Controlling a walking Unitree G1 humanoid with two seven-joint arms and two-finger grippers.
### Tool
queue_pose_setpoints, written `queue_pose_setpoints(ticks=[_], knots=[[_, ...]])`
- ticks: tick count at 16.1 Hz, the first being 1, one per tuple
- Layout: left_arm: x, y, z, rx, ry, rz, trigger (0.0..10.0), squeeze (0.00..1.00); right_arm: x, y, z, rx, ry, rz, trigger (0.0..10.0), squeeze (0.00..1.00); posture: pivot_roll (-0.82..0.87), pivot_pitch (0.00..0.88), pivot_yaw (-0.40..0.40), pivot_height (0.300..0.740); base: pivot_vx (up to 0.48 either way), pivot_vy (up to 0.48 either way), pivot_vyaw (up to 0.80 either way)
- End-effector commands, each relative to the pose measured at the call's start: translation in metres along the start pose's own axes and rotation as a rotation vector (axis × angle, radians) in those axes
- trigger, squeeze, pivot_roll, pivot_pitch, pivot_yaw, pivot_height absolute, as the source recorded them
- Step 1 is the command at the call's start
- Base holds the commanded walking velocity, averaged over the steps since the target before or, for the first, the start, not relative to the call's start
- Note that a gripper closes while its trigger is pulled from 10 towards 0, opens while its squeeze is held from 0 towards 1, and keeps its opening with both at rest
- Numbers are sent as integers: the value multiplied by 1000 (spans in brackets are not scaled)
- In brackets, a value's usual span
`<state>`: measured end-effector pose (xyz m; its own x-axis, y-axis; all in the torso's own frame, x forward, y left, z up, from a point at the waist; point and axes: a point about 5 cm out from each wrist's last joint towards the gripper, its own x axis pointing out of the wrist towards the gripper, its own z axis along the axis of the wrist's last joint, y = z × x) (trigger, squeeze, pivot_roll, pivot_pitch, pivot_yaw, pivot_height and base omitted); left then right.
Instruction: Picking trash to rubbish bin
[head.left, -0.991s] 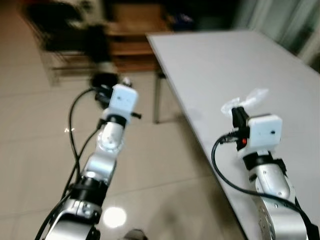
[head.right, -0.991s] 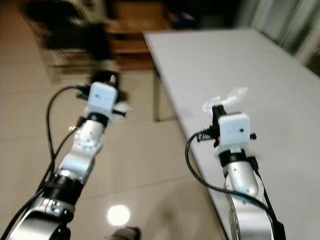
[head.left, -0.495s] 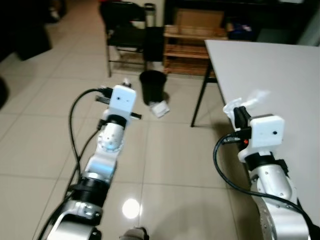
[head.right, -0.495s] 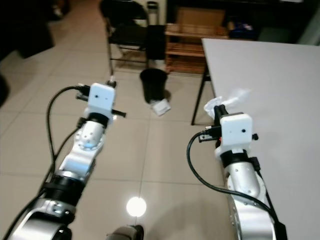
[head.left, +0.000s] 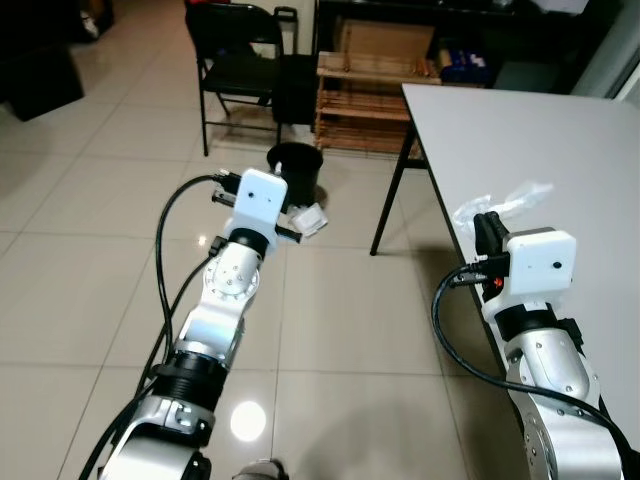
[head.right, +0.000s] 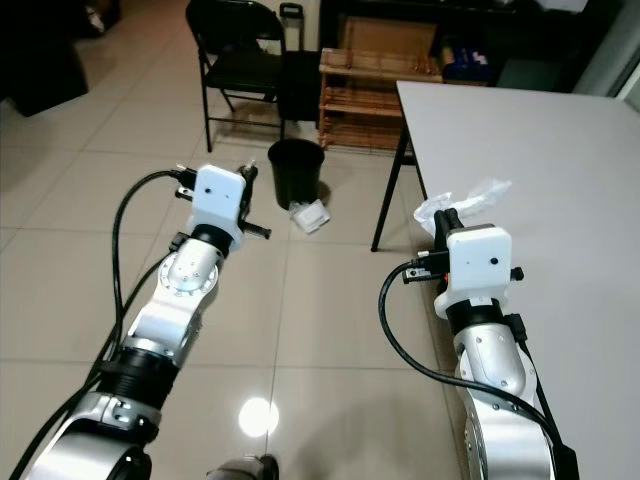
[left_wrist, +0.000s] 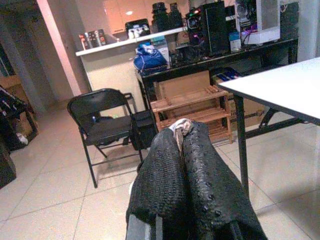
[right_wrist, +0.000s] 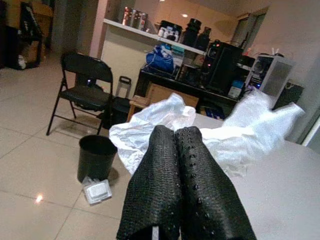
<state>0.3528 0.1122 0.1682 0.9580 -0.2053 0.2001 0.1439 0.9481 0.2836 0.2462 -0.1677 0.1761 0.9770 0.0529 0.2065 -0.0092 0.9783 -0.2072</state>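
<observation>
Crumpled plastic trash (right_wrist: 220, 135) in right tool (right_wrist: 175, 131) (bin (head.right: 296, 170) ahead).

A black folding chair (head.right: 235, 40) stands on the tiled floor (head.right: 90, 210), beside a low wooden shelf (head.right: 360, 85). The grey bench (head.right: 540, 170) fills the right, with computer gear (left_wrist: 215, 25) behind.

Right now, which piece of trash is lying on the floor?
The small white box beside the black bin; the crinkled plastic wrapper is in the right gripper.
</observation>
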Motion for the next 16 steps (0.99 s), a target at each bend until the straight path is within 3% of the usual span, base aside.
queue_pose_setpoints(ticks=[1,16], knots=[[4,-3,3,-9,0,-16,10000,0,0,-3,4,-2,-20,-11,10000,0,138,71,-39,740,360,0,0],[3,-4,-2,-14,20,-20,10000,0,0,-1,3,3,-21,0,10000,0,141,67,-44,740,356,0,0]])
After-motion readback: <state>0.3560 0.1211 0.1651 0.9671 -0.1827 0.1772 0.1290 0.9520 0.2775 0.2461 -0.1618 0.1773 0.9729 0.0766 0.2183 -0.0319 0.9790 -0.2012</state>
